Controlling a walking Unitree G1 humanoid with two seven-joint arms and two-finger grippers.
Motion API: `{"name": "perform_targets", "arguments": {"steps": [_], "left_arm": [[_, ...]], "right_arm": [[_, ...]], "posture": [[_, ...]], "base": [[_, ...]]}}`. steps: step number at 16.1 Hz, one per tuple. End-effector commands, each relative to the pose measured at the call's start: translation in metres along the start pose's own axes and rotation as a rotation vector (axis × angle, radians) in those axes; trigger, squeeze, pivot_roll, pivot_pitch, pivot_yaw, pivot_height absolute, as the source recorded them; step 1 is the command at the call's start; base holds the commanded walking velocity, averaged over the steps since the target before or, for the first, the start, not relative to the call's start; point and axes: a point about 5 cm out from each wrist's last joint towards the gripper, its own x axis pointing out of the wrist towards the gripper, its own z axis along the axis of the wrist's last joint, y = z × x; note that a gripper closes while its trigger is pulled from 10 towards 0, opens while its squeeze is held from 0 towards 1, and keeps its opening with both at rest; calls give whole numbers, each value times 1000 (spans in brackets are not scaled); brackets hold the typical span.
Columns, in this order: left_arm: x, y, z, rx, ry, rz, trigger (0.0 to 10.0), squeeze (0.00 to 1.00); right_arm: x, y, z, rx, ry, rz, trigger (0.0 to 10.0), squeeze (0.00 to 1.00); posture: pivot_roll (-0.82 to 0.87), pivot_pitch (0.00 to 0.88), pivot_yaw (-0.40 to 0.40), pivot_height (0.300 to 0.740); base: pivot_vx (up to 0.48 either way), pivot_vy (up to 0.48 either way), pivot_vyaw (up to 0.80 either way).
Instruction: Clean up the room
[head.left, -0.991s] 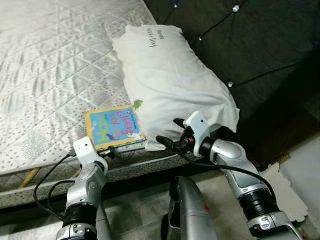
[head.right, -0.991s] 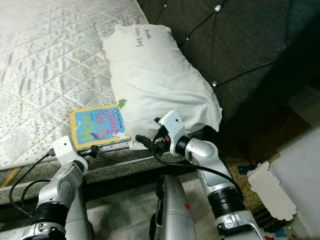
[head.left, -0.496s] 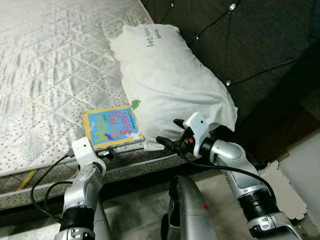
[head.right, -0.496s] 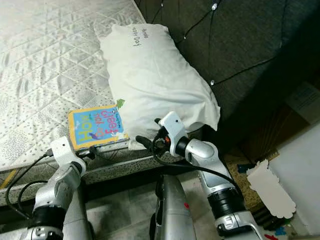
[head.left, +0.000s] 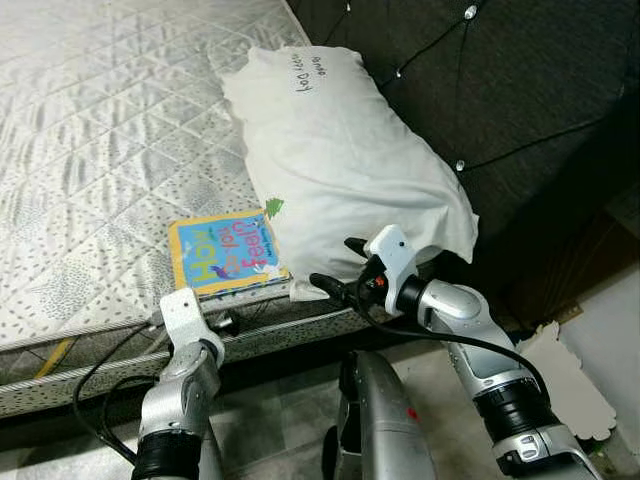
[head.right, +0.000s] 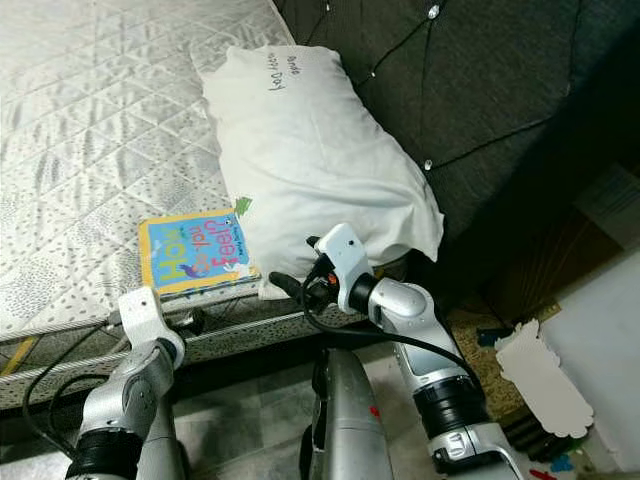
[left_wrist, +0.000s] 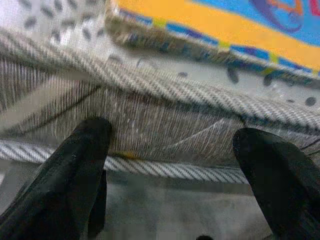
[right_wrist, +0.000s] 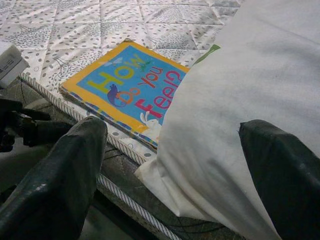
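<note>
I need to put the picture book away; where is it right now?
The picture book lies flat near the mattress edge, its right side tucked under the white pillow, just beyond the open left gripper.

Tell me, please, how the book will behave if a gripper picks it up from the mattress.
The book looks thick and flat like a board book, so it probably stays stiff. Its cover looks glossy, so it may slip between fingers. One corner lies under the pillow, which may drag slightly.
</note>
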Motion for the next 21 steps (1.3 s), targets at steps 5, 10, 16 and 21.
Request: {"name": "perform_targets", "arguments": {"steps": [5, 10, 16, 21], "left_arm": [[5, 19, 14, -30, -24, 53, 10000, 0], [2, -11, 20, 73, -47, -108, 10000, 0], [-11, -41, 28, 231, -164, -247, 10000, 0], [-14, -34, 21, 200, -144, -189, 10000, 0]], "right_arm": [[-2, 0, 2, -22, -5, -5, 10000, 0], [-1, -1, 2, -27, -7, -4, 10000, 0], [1, -1, 3, -34, -10, 2, 10000, 0], [2, 1, 3, -40, -12, 9, 10000, 0]], "posture": [[-74, 85, -126, 555], [-71, 79, -126, 555], [-65, 74, -129, 555], [-58, 71, -129, 555]], "base": [[0, 0, 0], [0, 0, 0], [0, 0, 0], [0, 0, 0]]}}
